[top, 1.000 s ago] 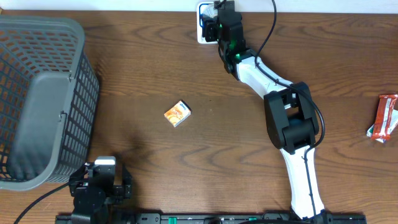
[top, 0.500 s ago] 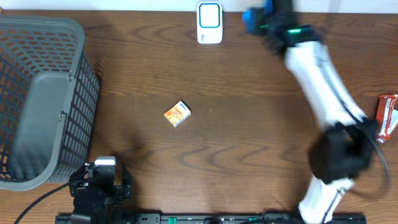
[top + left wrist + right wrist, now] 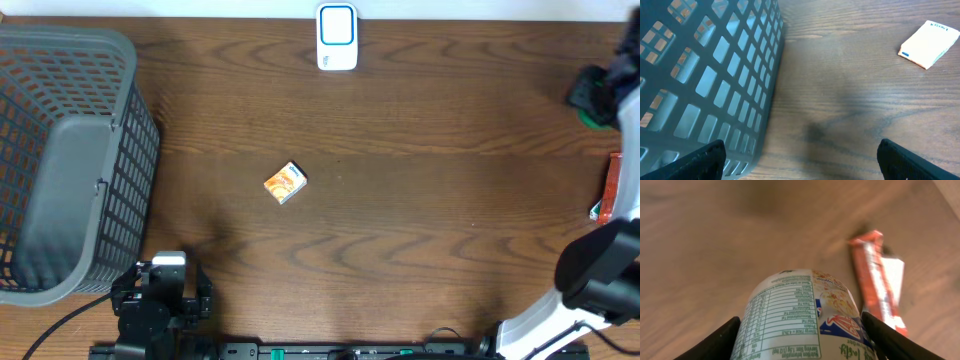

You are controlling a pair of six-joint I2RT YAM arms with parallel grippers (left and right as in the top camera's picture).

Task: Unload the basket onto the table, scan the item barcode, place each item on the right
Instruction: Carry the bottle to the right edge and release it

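Fingers (image 3: 715,342), right: closed part-way around a printed cup (image 3: 805,305), one dark pad on each side of it, nutrition table facing my wrist camera.
Right gripper (image 3: 802,340): I hold it at the far right edge of the wooden table (image 3: 420,230), with the cup over the wood.
Snack bar (image 3: 879,282): orange-red wrapper, lying flat on the table on the near side of the cup.
Scanner (image 3: 337,37): white with a blue frame, far centre edge, well apart from the cup.
Left gripper (image 3: 800,167): near left corner, fingers spread wide over bare wood.
Basket (image 3: 135,140): grey mesh, left side, just beside my left gripper.
Small orange box (image 3: 286,183): mid-table, between basket and scanner, apart from both.
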